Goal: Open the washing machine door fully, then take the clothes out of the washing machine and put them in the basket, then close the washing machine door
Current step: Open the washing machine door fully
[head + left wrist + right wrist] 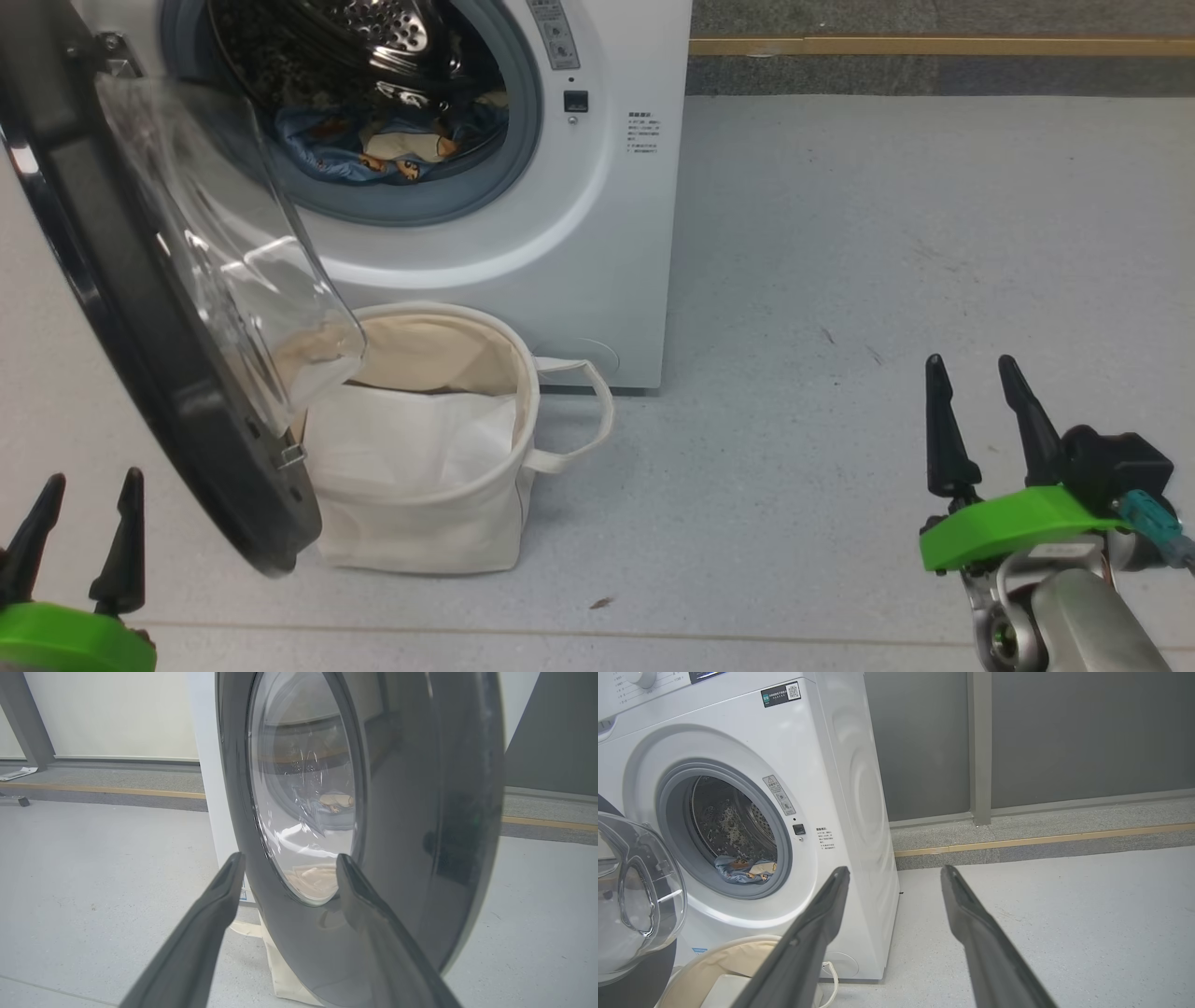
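the tan strip is my marker. it runs straight across the ground, set in a darker speckled grey band. on my side of the strip lies a pale grey floor, smooth and evenly lit. it has a few faint scuffs, one small brown speck and a thin seam far from the strip. beyond the strip i see a dark grey wall with an upright grey post against it. further along the strip the wall is a cream panel beside a slanted dark post.
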Robot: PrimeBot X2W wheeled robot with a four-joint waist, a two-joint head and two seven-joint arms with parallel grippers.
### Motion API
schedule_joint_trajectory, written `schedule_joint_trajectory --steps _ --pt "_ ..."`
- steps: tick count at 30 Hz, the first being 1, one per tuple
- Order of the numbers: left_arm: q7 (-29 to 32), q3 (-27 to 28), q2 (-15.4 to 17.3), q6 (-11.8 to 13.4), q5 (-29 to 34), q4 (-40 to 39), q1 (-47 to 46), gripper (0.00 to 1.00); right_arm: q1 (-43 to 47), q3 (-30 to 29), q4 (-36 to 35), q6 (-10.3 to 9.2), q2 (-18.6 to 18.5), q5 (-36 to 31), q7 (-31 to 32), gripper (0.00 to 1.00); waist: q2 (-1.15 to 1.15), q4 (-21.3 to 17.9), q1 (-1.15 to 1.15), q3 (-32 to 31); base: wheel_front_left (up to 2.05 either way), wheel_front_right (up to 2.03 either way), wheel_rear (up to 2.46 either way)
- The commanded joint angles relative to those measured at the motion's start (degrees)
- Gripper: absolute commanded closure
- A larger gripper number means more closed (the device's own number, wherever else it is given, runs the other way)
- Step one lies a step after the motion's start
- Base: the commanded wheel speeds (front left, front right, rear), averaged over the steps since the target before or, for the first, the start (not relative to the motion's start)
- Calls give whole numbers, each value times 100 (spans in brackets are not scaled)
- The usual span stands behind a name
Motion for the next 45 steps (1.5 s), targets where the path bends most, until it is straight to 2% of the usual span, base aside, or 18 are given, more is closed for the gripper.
schedule_joint_trajectory --steps 1,13,14,15,16,19,23,26,31,34,38,41,45 --pt "-88 221 312 -29 -61 -120 -365 0 -108 69 -218 5 -17 -5 -70 0 0 14 0 7 0 0 0" --pt "-136 173 363 -30 -259 45 -399 0 -99 68 -179 5 28 -20 -70 0 0 60 0 20 0 0 0" --pt "-138 192 344 -30 -320 59 -408 8 -99 71 -171 5 25 -19 -70 0 0 64 0 16 0 0 0" --pt "-135 195 333 -31 -387 71 -414 89 -102 76 -159 5 25 -17 -70 0 0 67 0 12 0 0 0" --pt "-125 175 340 -31 -449 77 -416 100 -107 79 -144 5 25 -10 -70 0 0 68 0 8 0 0 0" --pt "-129 232 386 -30 -642 90 -455 100 -115 78 -98 5 14 12 -70 0 0 85 0 -3 0 0 0" --pt "-5 439 433 214 -786 -142 -727 100 -86 39 -37 5 -33 26 -70 0 0 182 0 -33 0 0 0" --pt "251 440 465 472 -766 -810 -1056 100 -50 20 5 5 -64 27 -70 0 0 287 0 -69 0 0 0" --pt "1059 265 272 1091 -801 -2298 -1622 100 21 -76 -6 5 -105 25 -70 0 0 477 0 -105 0 0 0" --pt "1630 -116 -53 1430 -841 -3020 -1925 100 59 -149 -41 5 -119 13 -70 0 0 610 0 -85 0 0 0" --pt "2251 -896 -691 1782 -865 -3515 -2098 100 96 -165 -53 5 -115 -2 -70 0 0 740 0 -70 0 0 0" --pt "2362 -1356 -1188 2068 -793 -3448 -1993 100 85 -140 -51 5 -107 -1 -70 0 0 783 0 -55 0 0 0" --pt "2153 -1832 -1657 2174 -693 -2971 -1678 100 54 -101 -39 5 -86 -7 -70 0 0 808 0 -12 0 0 0"
